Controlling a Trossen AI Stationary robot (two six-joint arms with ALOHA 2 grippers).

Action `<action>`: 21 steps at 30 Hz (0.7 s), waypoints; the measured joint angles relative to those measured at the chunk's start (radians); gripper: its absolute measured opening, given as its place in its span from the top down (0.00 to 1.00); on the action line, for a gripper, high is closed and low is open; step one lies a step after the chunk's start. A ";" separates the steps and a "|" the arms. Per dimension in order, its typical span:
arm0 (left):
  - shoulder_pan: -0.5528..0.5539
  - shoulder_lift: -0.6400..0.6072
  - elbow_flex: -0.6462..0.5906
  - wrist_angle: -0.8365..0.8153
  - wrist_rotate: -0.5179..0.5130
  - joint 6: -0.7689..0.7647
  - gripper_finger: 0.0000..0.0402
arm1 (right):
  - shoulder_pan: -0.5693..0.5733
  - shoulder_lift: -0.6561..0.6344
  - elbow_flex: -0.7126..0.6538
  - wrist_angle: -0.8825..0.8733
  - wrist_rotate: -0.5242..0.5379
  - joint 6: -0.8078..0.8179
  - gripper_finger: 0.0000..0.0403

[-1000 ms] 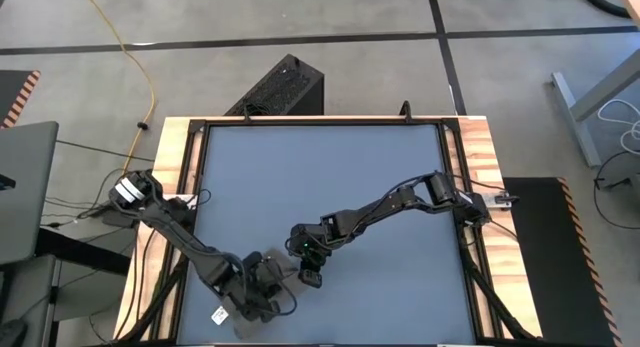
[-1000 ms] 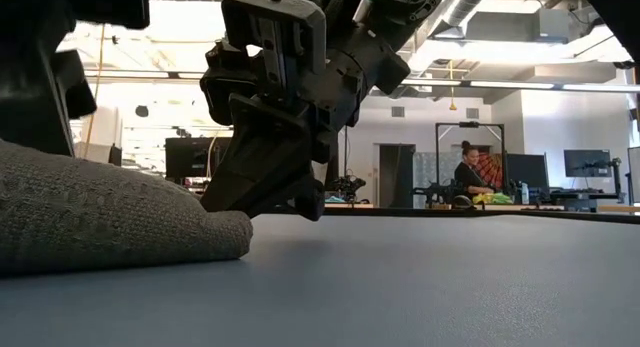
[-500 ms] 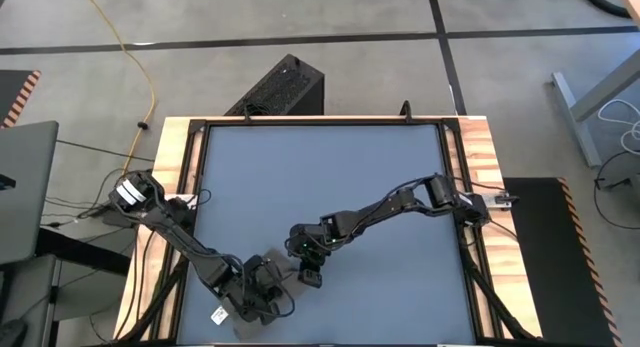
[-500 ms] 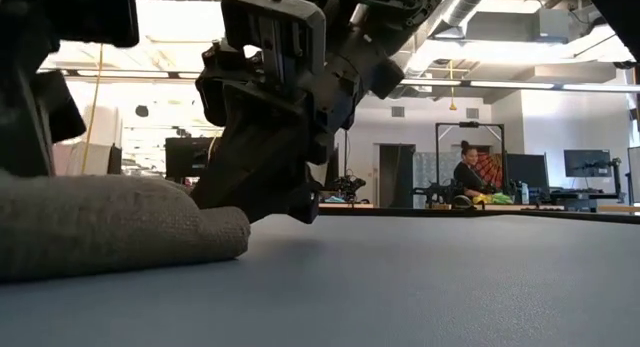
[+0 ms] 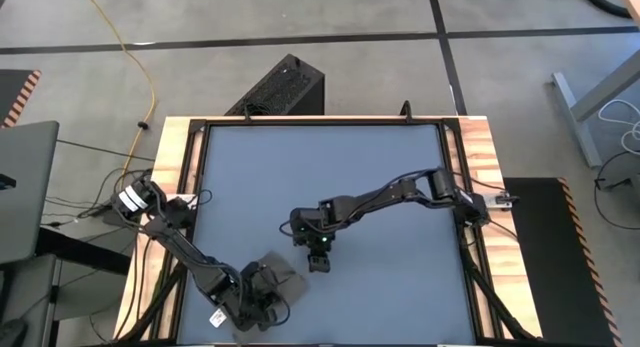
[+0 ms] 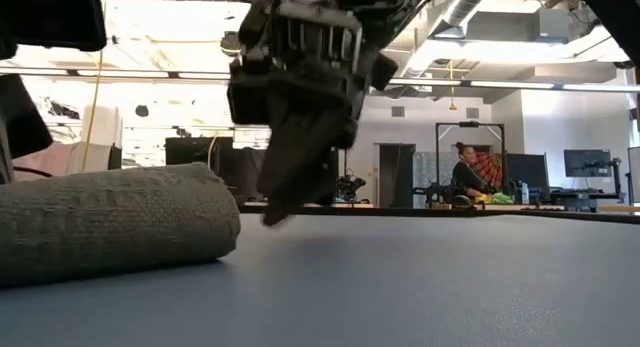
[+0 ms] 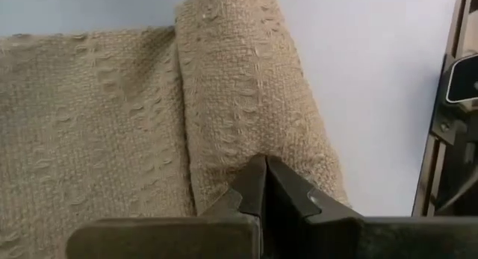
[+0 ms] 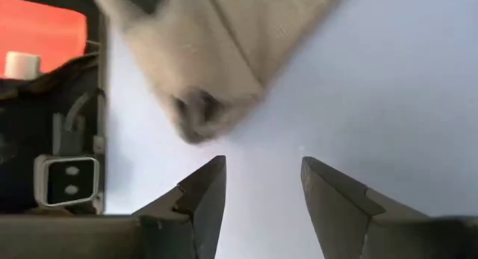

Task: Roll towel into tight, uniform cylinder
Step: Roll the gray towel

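High view: overhead, straight down, whole table (image 5: 320, 167) and both arms. Low view: tabletop height, level across into the room, close to the towel (image 6: 110, 222). Wrist views: each looks past its own fingers, close. All four share the towel.

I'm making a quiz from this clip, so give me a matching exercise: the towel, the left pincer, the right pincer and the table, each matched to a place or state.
Column one:
1. towel
2. left pincer
3. right pincer
4. table

Column two:
A. open, holding nothing, apart from the cloth
B. blue-grey surface with wooden side strips
C. shut, tips against the cloth
D. rolled, lying near the table's front edge

Pairs: 1-D, 2-C, 3-A, 4-B
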 joint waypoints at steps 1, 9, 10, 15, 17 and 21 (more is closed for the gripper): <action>-0.006 0.001 0.000 -0.004 -0.007 -0.009 1.00 | 0.000 -0.011 0.000 0.005 -0.001 -0.012 0.50; -0.050 0.005 -0.001 -0.034 -0.085 -0.093 1.00 | 0.032 -0.099 -0.004 -0.045 0.075 -0.247 0.50; -0.057 0.005 -0.001 -0.037 -0.095 -0.103 1.00 | 0.049 -0.111 -0.014 -0.037 0.100 -0.289 0.50; -0.092 0.005 -0.002 -0.048 -0.142 -0.149 1.00 | 0.156 -0.136 -0.082 0.141 0.207 -0.434 0.50; -0.099 0.006 -0.002 -0.046 -0.152 -0.158 1.00 | 0.196 -0.136 -0.100 0.196 0.291 -0.498 0.50; -0.103 0.006 -0.002 -0.043 -0.152 -0.167 1.00 | 0.246 -0.114 -0.111 0.303 0.486 -0.596 0.50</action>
